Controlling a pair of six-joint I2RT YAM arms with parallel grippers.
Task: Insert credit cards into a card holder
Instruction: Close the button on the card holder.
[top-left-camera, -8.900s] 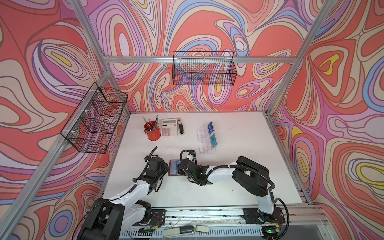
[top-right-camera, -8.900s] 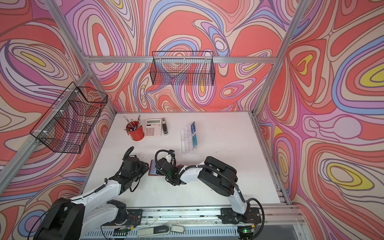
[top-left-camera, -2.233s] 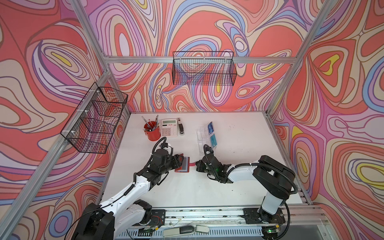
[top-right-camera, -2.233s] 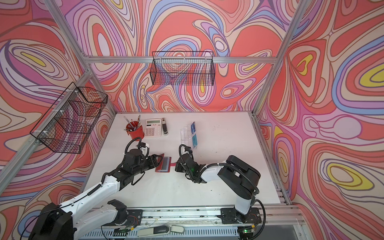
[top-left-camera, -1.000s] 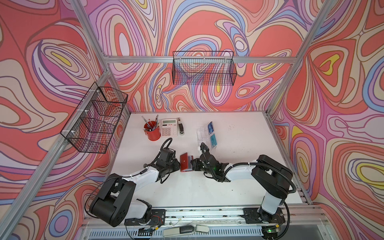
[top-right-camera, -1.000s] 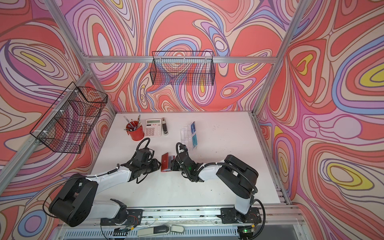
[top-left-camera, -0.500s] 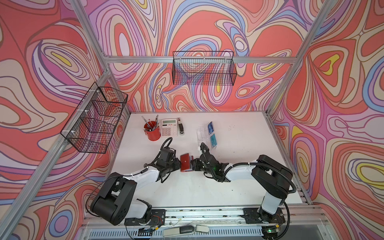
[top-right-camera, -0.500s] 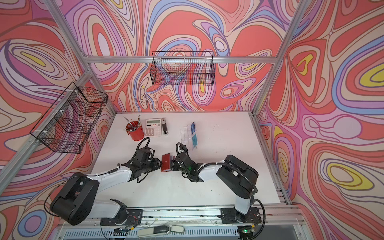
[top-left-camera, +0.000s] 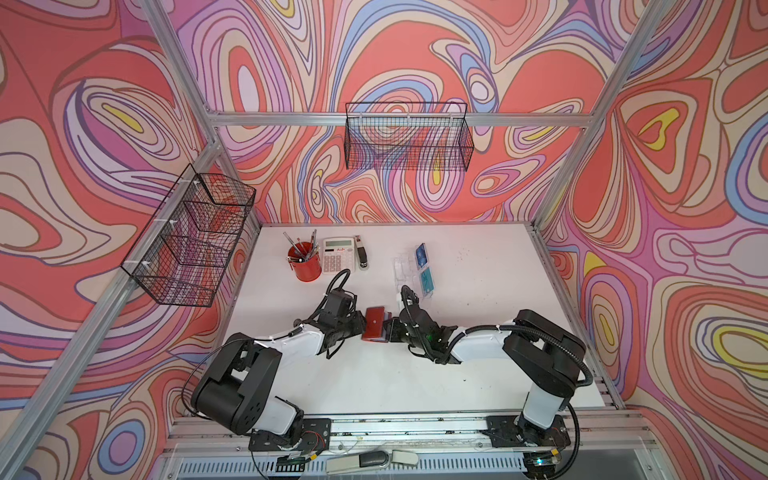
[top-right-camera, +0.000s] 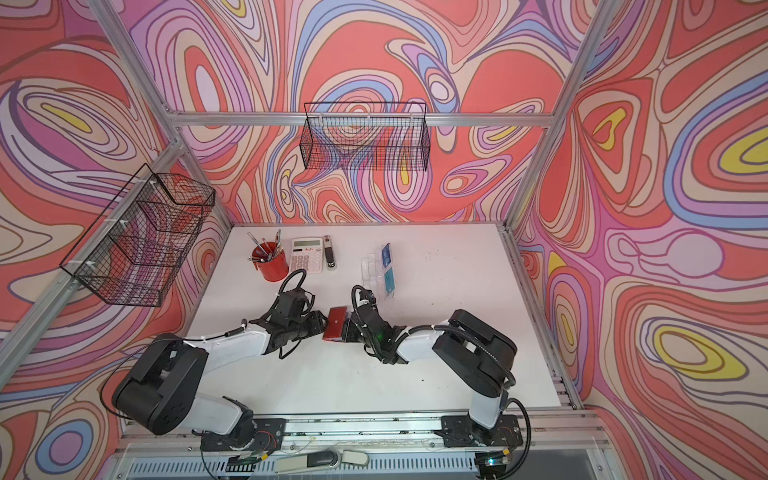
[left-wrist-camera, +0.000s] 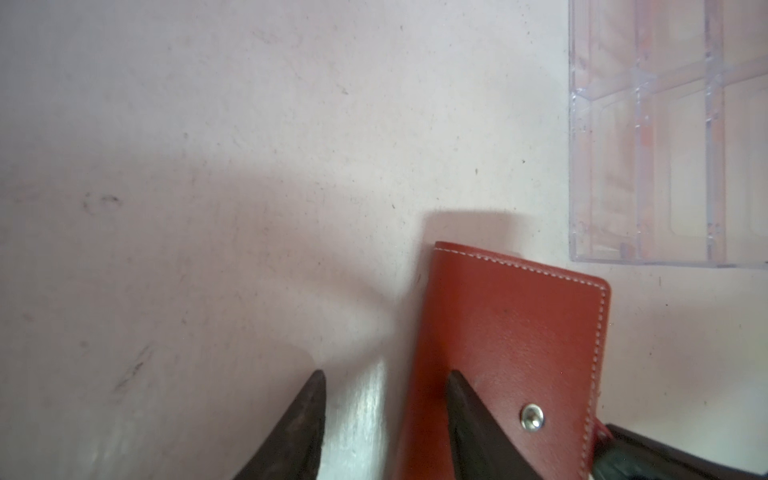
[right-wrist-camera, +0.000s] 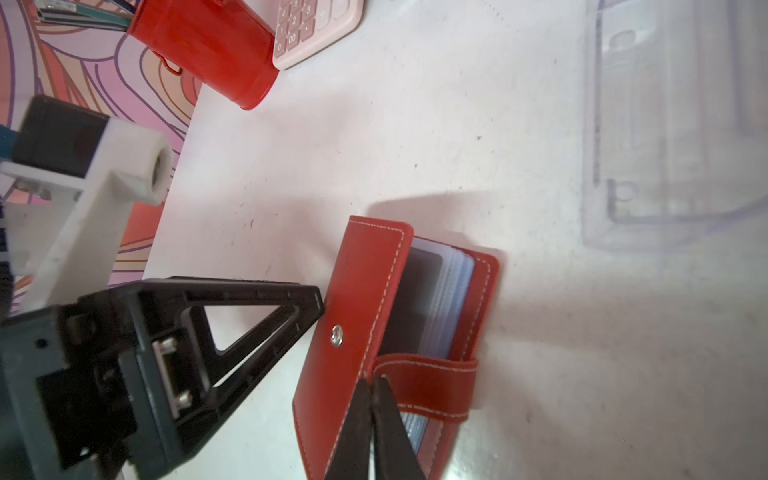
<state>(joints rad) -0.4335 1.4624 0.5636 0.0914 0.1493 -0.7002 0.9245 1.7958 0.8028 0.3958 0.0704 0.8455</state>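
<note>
In both top views the card holder (top-left-camera: 374, 329) lies mid-frame on the bench (top-left-camera: 478, 257), with the left end effector (top-left-camera: 358, 328) at its left and the right end effector (top-left-camera: 390, 331) at its right. Above it and slightly right stands a tiered stand (top-left-camera: 401, 269) holding two credit cards (top-left-camera: 427, 283). Upper left of it, a pen cup (top-left-camera: 305, 264), a calculator (top-left-camera: 336, 255) and a stapler (top-left-camera: 362, 253) sit side by side.

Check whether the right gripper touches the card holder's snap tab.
Touching. The right wrist view shows the right gripper shut on the snap tab.

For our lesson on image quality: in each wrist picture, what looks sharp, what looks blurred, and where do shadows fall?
Left wrist view: red wallet sharp, clear stand softer, the wallet's shadow on the table beside it. Right wrist view: wallet stitching crisp, clear stand hazy, shadow beside the wallet.
</note>
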